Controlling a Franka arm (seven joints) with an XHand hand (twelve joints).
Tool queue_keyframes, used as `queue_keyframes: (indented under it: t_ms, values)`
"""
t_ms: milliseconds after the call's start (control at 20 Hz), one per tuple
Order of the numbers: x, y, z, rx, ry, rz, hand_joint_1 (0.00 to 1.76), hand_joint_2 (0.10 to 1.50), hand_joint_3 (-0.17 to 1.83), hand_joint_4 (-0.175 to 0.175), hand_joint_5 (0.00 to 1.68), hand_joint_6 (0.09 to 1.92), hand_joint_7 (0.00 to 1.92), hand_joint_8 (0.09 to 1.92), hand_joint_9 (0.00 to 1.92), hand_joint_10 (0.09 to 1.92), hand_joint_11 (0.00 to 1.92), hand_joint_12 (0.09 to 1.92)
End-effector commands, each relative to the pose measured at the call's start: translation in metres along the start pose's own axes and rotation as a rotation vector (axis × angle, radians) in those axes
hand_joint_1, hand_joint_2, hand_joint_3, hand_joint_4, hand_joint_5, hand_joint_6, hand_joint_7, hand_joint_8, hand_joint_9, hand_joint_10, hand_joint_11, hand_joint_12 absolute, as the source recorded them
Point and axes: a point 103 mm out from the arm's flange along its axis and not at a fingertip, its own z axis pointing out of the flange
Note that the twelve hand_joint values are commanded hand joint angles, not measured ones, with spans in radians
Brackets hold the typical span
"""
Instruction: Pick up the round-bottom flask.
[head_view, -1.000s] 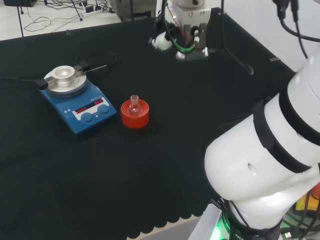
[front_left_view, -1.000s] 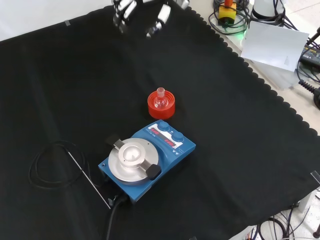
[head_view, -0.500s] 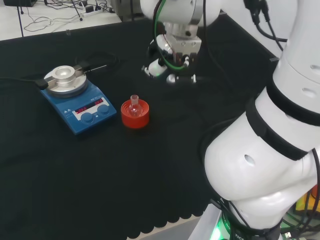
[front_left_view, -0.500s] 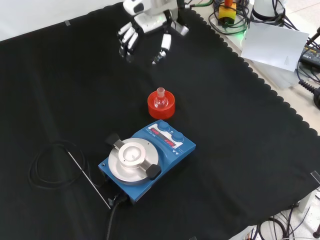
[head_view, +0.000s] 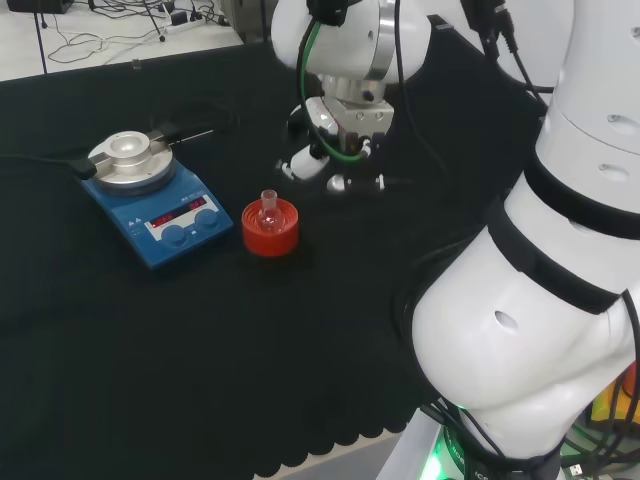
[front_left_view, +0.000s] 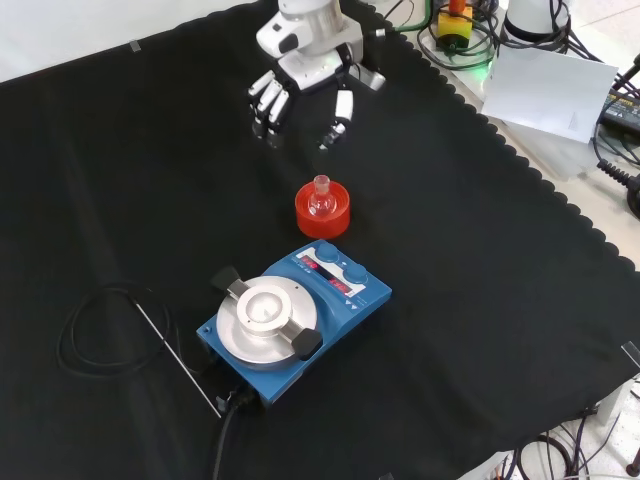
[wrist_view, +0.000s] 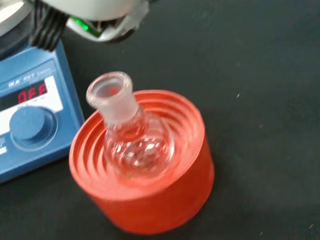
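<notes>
A small clear round-bottom flask sits upright, neck up, in a red ribbed ring stand near the middle of the black cloth. The hand hangs above the cloth, to the right of the flask in the head view and beyond it in the front view. Its fingers and thumb point down, spread apart and half bent, holding nothing. A gap of cloth separates the hand from the flask.
A blue hotplate stirrer with a round metal top stands right beside the red stand. Its black cable and a thin metal probe lie on the cloth. The arm's white links rise at the head view's right.
The hand has come down and moved closer to the flask, from the cloth's far edge in the front view. Flask, stand and hotplate have not moved.
</notes>
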Motion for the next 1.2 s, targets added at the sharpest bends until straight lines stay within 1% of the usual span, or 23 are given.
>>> queue_keyframes:
  t_ms: [50, 300, 500, 600, 750, 850, 1000, 1200]
  values:
    - [0.020, -0.014, 0.059, 0.039, 0.028, -0.043, 0.89, 0.56, 0.68, -0.026, 0.66, 0.53, 0.40, 0.68, 0.59, 0.63, 0.24, 1.38]
    - [0.023, -0.016, 0.072, 0.041, 0.051, -0.049, 0.90, 0.55, 0.67, -0.027, 0.67, 0.55, 0.40, 0.68, 0.59, 0.63, 0.24, 1.38]
    - [0.027, -0.018, 0.076, 0.035, 0.053, -0.059, 0.90, 0.54, 0.67, -0.027, 0.66, 0.56, 0.39, 0.68, 0.58, 0.63, 0.24, 1.38]
    - [0.029, -0.018, 0.076, 0.018, 0.046, -0.062, 0.90, 0.54, 0.66, -0.027, 0.65, 0.56, 0.39, 0.68, 0.58, 0.63, 0.24, 1.38]
    - [0.030, -0.018, 0.074, -0.041, 0.039, -0.060, 0.89, 0.54, 0.66, -0.028, 0.65, 0.56, 0.39, 0.68, 0.58, 0.63, 0.24, 1.38]
    - [0.030, -0.016, 0.071, -0.062, 0.040, -0.056, 0.89, 0.54, 0.66, -0.030, 0.64, 0.58, 0.38, 0.68, 0.58, 0.63, 0.24, 1.38]
    - [0.029, -0.011, 0.066, -0.086, 0.035, -0.051, 0.89, 0.54, 0.66, -0.032, 0.63, 0.59, 0.38, 0.69, 0.58, 0.64, 0.24, 1.38]
    - [0.025, -0.005, 0.062, -0.099, 0.031, -0.041, 0.90, 0.54, 0.65, -0.036, 0.62, 0.60, 0.38, 0.69, 0.58, 0.64, 0.24, 1.38]
